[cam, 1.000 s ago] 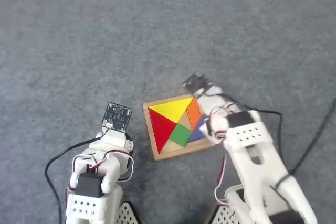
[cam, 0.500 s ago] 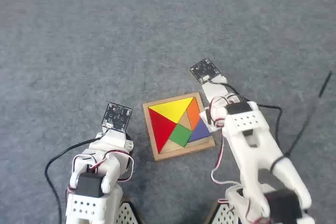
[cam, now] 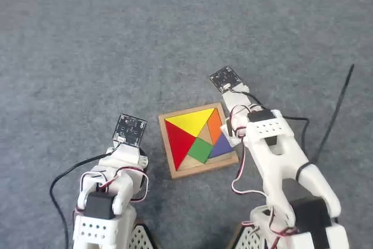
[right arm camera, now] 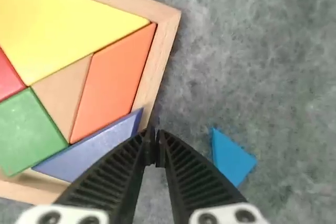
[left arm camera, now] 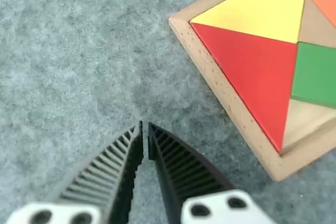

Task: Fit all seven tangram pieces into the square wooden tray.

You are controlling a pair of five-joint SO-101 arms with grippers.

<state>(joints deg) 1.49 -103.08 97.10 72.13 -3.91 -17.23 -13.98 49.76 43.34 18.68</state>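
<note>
The square wooden tray [cam: 169, 151] lies at the table's middle, holding a yellow triangle [cam: 189, 122], a red triangle [cam: 178, 139], a green square [cam: 201, 149], an orange parallelogram [cam: 215, 126], a purple-blue triangle [cam: 221, 144] and a tan triangle [right arm camera: 60, 95]. A small blue triangle [right arm camera: 230, 156] lies on the carpet just outside the tray's wall [right arm camera: 157, 61]. My right gripper [right arm camera: 155, 136] is shut with nothing in it, its tips at the tray's edge between the purple-blue triangle [right arm camera: 89, 148] and the small blue one. My left gripper [left arm camera: 145, 129] is shut and empty over the carpet beside the tray [left arm camera: 220, 95].
Grey carpet [cam: 87, 56] covers the table, with open room to the left and far side of the tray. Both arm bases [cam: 99, 225] stand at the near edge. A black cable [cam: 332, 126] runs along the right.
The right arm has eased back a little to the tray's right edge, uncovering the orange and purple-blue pieces. The left arm has kept still.
</note>
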